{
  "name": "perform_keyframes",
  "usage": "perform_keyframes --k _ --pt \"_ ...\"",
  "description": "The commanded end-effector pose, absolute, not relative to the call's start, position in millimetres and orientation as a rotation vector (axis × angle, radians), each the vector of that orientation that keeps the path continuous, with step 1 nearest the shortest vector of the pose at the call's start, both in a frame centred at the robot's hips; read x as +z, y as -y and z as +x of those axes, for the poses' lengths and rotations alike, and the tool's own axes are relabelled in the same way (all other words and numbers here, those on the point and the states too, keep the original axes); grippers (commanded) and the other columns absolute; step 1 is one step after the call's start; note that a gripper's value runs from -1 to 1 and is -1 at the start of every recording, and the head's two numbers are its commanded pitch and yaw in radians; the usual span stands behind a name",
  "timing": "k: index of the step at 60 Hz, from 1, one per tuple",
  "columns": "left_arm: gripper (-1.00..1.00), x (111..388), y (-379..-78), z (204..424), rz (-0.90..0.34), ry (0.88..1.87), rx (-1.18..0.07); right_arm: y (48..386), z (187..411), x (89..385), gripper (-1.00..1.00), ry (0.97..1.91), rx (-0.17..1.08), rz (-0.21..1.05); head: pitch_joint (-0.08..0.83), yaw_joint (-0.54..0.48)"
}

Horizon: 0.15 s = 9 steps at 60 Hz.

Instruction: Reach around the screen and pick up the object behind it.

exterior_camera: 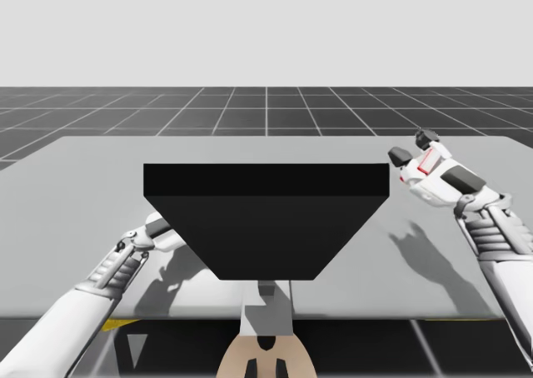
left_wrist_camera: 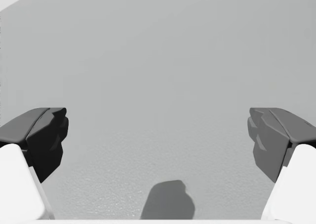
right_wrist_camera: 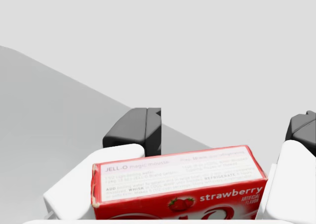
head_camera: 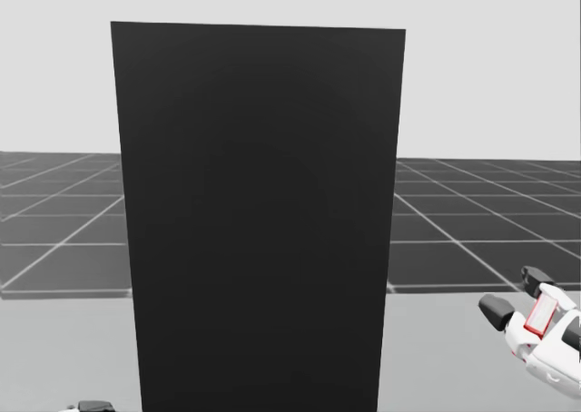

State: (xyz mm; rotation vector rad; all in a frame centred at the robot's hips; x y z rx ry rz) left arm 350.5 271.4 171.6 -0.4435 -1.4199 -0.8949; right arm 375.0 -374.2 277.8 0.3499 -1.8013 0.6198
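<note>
Right gripper (right_wrist_camera: 222, 127): clamped on a red box, with one finger against each short end. The dark tips reach out past the box, with open air between them.
Red box (right_wrist_camera: 177, 184): lies crosswise deep between the right gripper's fingers, close to the palm. Its long white-and-red face is turned toward the wrist camera. The high view shows it as a small red-edged patch inside the gripper.
Where the right gripper is: to the right of the screen (exterior_camera: 266, 220), just off its upper right corner in the high view. It is raised clear of the table (exterior_camera: 83, 186). The arm's shadow (exterior_camera: 416, 245) falls on the table on the same side of the screen.
Left gripper (left_wrist_camera: 158, 135): spread wide, with nothing between the fingers. Bare grey table lies ahead of it and under it.
Where the left gripper is: low beside the screen's left side. In the high view the screen's slanting left edge partly hides it.
Screen: a flat black panel standing upright at the middle of the table, between the two grippers. In the head view it rises well above the right gripper and the box.
</note>
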Motion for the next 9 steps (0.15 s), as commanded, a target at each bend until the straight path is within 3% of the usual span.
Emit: perform_keyframes --k 1,9 --pt "-1.00 171.1 -272.2 351.8 -0.438 1.421 -0.887 389.2 373.2 318.3 1.00 1.875 0.586 0.243 0.060 -0.07" --pt "-1.00 170.7 -272.1 352.5 -0.436 1.422 -0.885 390.1 373.2 339.5 1.00 1.912 0.583 0.209 0.054 -0.07"
